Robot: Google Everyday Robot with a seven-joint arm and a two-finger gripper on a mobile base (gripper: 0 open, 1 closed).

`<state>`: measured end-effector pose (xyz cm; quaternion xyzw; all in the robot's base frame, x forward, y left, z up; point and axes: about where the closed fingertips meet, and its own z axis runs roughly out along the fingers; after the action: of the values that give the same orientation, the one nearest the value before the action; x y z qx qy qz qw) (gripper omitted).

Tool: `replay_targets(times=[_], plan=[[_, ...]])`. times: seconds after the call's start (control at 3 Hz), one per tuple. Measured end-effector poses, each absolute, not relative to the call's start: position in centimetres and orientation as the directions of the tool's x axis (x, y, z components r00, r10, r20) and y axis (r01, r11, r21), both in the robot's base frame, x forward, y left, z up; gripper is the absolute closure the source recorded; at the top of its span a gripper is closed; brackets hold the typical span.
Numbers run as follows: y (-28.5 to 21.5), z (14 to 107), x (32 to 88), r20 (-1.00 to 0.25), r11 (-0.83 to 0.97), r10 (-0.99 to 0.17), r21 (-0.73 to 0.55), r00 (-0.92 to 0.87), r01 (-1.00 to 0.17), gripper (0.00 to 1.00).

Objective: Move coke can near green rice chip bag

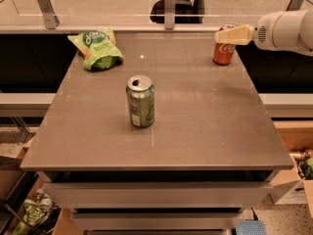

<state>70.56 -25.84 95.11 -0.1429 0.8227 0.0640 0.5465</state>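
The coke can [224, 53], red-orange with white script, stands upright at the table's far right corner. The green rice chip bag [97, 48], bright green and wrinkly, lies at the far left corner. My gripper [226, 35] comes in from the right on a white arm, and its cream fingers [235, 35] sit at the can's top, covering the rim. The can and the bag are far apart, across the width of the table.
A green soda can [141, 101] stands upright near the middle of the brown table [195, 126]. A glass rail with metal posts [169, 6] runs behind the far edge. Boxes and clutter lie on the floor at both sides.
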Motion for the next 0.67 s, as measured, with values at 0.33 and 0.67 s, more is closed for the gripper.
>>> replay_targets(times=[0.33,0.67], plan=[[-25.4,94.2,72.2,-0.927,0.949,-0.134,-0.018,-0.35,-0.316,0.0],[-25.1,93.3,73.5,-0.927,0.947,-0.121,-0.001,-0.354,-0.322,0.0]])
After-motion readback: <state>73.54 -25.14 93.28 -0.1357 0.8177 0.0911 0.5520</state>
